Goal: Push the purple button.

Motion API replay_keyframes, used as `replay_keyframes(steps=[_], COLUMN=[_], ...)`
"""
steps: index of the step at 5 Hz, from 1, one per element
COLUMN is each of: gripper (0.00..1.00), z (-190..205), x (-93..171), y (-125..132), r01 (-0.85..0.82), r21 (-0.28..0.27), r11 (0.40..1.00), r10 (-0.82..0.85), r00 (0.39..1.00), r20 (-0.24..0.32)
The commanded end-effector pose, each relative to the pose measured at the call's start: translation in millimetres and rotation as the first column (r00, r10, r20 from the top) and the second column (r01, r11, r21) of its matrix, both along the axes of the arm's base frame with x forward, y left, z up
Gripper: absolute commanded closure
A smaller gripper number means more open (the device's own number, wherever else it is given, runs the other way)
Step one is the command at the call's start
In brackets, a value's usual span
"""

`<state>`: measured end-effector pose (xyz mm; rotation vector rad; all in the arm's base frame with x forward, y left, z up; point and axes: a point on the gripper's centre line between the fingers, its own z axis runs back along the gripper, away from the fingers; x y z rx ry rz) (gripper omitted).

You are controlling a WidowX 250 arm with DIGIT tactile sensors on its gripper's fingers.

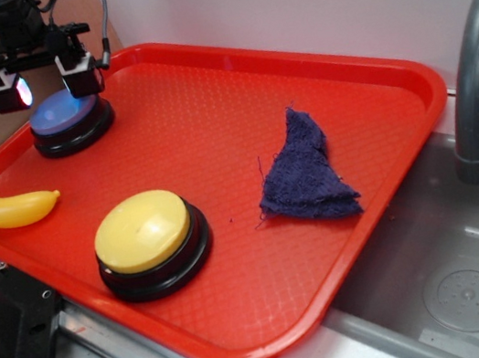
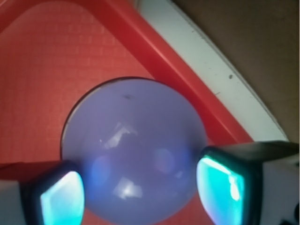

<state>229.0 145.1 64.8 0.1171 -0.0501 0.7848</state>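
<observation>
Fig.: gripper [image 1: 44,86] w/ jaws spread wide, grasping nothing, poised directly over purple button [image 1: 64,113] at far-left corner of red tray [image 1: 369,73]. Approach looks done; contact can't be confirmed, so downward press likely remains. Yellow button [image 1: 144,230], banana [image 1: 14,207], cloth [image 1: 305,170] untouched. No legible labels or writing.
</observation>
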Motion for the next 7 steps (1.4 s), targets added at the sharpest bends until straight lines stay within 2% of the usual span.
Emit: replay_keyframes(steps=[1,3,4,7], gripper=[0.00,0.00,0.00,0.00], z=[41,53,60,83], x=[-10,-11,-11,-10], y=[12,7,1,-21], r01=[0.001,0.032,0.049,0.133], r21=[0.051,0.055,0.069,0.111], r11=[0.999,0.998,0.996,0.985], r10=[-0.005,-0.036,-0.054,-0.144], r00=[0.997,0.996,0.996,0.985], r20=[0.081,0.082,0.073,0.096])
